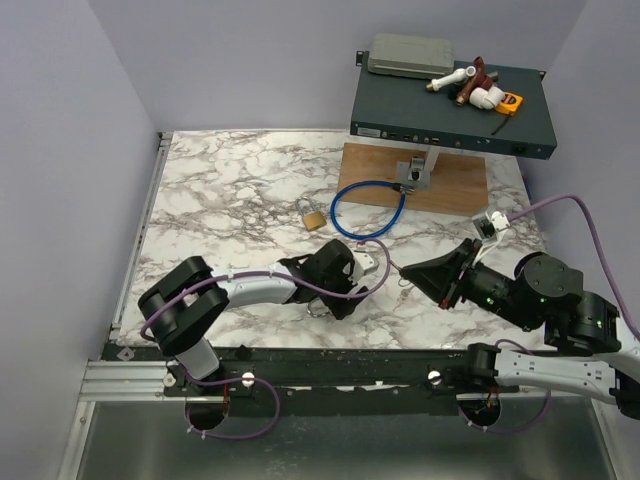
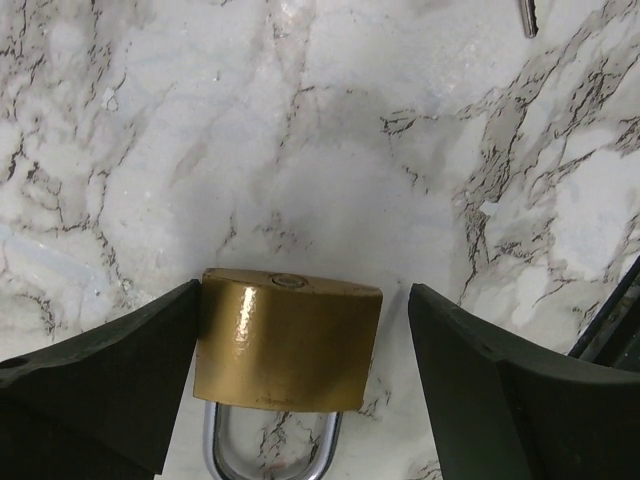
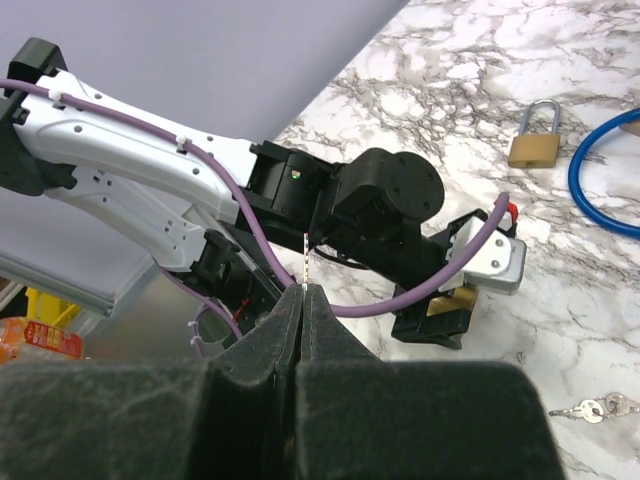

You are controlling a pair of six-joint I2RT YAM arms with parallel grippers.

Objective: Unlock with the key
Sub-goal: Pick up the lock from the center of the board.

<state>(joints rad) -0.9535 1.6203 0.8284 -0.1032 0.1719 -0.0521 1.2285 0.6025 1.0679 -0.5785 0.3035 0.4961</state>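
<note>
My left gripper (image 2: 305, 305) stands wide around the padlock (image 2: 285, 350) to steady it; my right gripper (image 3: 303, 296) pinches the key (image 3: 305, 258) for inserting.

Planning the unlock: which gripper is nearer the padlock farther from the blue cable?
Left. The left gripper straddles that padlock, its open jaws on either side. The right gripper, shut on the key, is off to the padlock's right, apart from it.

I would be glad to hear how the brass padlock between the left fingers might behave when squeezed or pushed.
The padlock looks like solid brass, so it is probably rigid and heavy for its size. Its glossy sides may slip against the fingers. Lying flat on the marble table, it should slide rather than roll.
</note>
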